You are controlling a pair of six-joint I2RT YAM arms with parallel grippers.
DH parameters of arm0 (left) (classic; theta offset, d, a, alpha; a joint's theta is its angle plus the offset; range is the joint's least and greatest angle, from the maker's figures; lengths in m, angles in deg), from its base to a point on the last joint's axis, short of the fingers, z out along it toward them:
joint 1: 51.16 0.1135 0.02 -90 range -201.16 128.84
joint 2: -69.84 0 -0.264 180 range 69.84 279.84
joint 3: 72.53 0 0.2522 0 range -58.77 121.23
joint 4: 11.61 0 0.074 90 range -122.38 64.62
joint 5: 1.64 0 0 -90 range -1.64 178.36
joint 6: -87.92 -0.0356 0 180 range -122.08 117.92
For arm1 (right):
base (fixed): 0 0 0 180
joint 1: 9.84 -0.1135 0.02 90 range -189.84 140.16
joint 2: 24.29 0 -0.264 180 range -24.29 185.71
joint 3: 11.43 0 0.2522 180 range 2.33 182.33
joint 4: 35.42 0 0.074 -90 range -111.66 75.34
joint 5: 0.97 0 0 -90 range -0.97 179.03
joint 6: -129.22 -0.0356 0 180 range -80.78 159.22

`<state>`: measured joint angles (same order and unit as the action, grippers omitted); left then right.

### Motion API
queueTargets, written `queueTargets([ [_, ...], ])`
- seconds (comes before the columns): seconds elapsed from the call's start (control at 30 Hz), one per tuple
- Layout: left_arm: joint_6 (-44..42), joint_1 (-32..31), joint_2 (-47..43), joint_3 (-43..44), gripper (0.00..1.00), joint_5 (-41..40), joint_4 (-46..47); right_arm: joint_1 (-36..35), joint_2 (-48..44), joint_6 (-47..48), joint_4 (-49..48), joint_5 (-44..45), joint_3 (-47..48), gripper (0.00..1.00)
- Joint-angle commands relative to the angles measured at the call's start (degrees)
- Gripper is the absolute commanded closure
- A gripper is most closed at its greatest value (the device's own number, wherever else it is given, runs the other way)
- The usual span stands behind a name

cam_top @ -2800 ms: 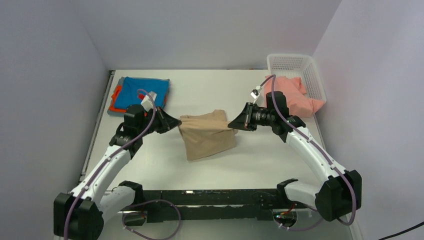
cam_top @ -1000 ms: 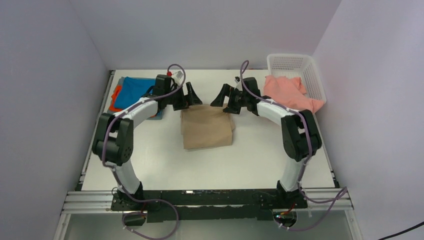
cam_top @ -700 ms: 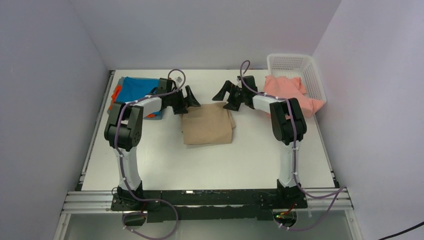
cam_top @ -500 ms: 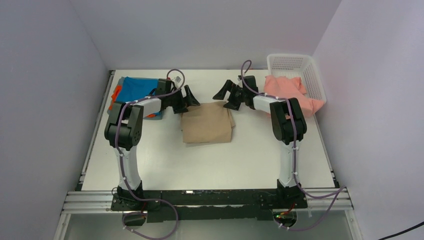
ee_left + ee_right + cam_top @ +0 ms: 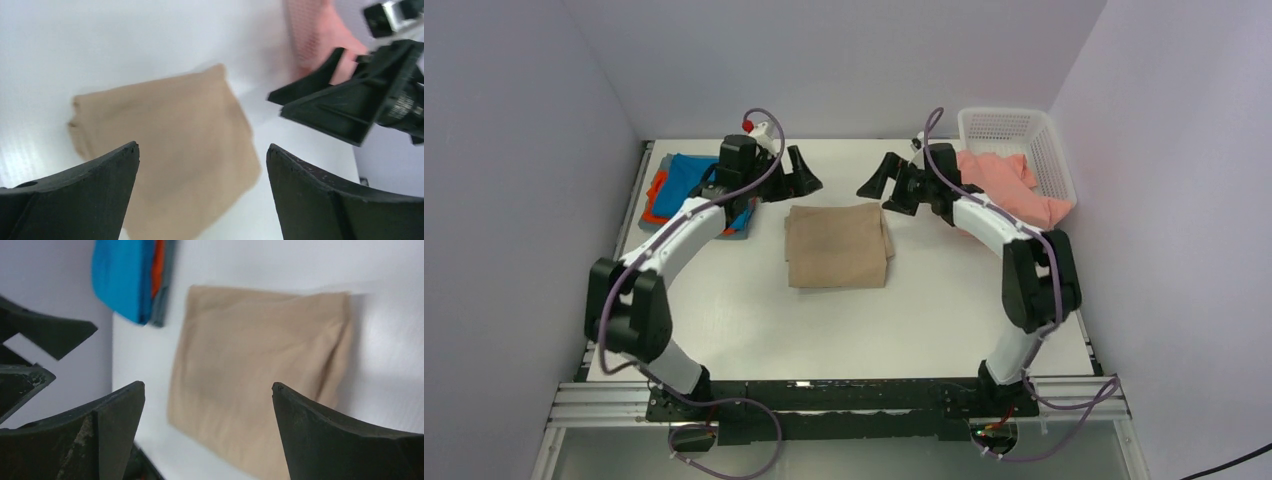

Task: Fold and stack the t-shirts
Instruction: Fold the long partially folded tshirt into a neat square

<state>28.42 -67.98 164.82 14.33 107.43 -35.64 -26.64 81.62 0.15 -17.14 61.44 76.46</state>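
White, smooth tabletop fills the floor of a booth with pale lilac walls. At its middle lies the tan-beige t-shirt, folded into a flat, nearly square pad of soft matte cloth. Its right edge shows a doubled layer.

At the far left corner sits a stack of folded tees. The bright blue t-shirt is on top, the orange t-shirt shows only as a thin edge under it, and the grey t-shirt is a narrow strip at the bottom. The left arm crosses part of the stack.

At the far right stands the white plastic lattice basket, and the salmon-pink t-shirt spills crumpled over its near rim; how much of it lies inside is hard to tell.

The left gripper hangs just beyond the tan tee's far left corner, its black wedge-shaped fingers spread wide and gripping nothing. The right gripper faces it from beyond the far right corner, its jaws equally wide apart and empty. Both wrist views are blurred, with the tan cloth framed between the finger tips.
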Motion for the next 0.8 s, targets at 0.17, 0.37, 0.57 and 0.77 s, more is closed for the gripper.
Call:
queueTargets([
  [0.17,4.7,-8.1,-9.4,-21.7,0.01,7.4,15.7,-8.2,-14.5,-9.0,-19.1,-9.0,-22.7,0.0],
  [0.37,6.5,-9.0,-2.2,-28.8,0.01,4.5,20.7,-6.7,-10.1,-10.5,-26.8,-8.8,-33.3,0.0],
  [0.57,6.8,-9.0,0.9,-36.1,0.0,4.5,22.8,-4.4,-8.2,-7.1,-24.5,-5.9,-40.3,0.0],
  [0.77,5.8,-9.1,-5.4,-38.0,0.01,2.6,19.9,-4.3,-14.0,-3.8,-18.6,-5.0,-40.3,0.0],
])
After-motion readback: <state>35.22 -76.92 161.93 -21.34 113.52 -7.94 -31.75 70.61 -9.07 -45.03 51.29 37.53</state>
